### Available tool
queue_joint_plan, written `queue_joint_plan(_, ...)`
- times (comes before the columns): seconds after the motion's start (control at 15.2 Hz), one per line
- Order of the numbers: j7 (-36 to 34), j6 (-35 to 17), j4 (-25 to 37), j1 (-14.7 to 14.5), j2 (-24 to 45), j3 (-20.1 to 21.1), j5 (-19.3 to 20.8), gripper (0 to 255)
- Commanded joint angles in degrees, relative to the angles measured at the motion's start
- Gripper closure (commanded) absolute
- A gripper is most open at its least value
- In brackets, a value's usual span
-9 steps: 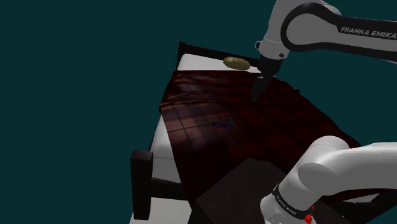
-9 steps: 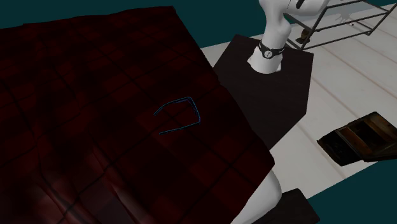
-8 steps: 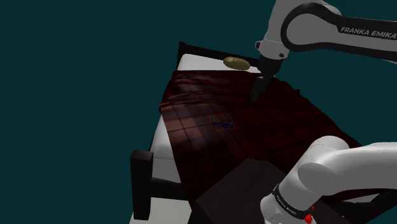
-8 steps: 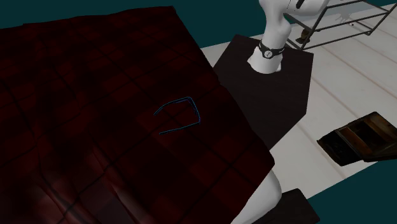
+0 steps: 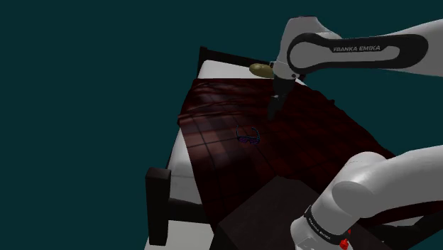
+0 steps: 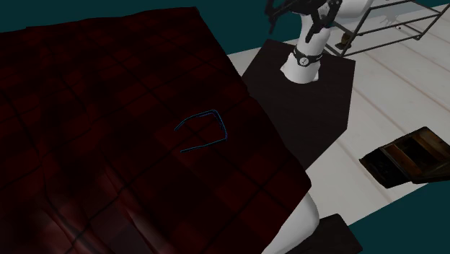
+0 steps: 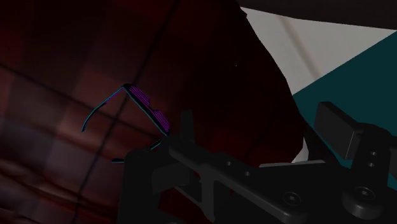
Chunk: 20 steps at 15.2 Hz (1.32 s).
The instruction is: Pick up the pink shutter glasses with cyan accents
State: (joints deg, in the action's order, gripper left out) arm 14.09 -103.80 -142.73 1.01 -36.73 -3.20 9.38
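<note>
Spreading across the bed [image 5: 181,160], a dark red checked blanket [image 5: 305,128] takes up most of the scene, and the white arm [image 5: 369,51] reaches over it from the stand [image 6: 324,108]. The gripper [image 5: 274,108] hangs above the blanket, its fingers [image 7: 336,127] apart and holding nothing. The glasses [image 6: 203,130] lie flat on the blanket, well apart from the gripper; in this dim light the frame seems magenta edged with cyan. I judge this the approach step. Next the gripper must travel over the frame, descend, and straddle one thin bar.
</note>
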Motion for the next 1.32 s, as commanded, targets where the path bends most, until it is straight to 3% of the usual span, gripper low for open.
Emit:
queue_joint_plan(0.0,1.3,-4.0,-0.5,0.1,3.7,-1.1,0.5,0)
queue_joint_plan(0.59,8.3,-18.6,3.3,0.4,23.5,-5.8,1.1,0)
queue_joint_plan(1.25,17.4,-29.2,14.8,1.4,47.5,-7.5,-2.8,0)
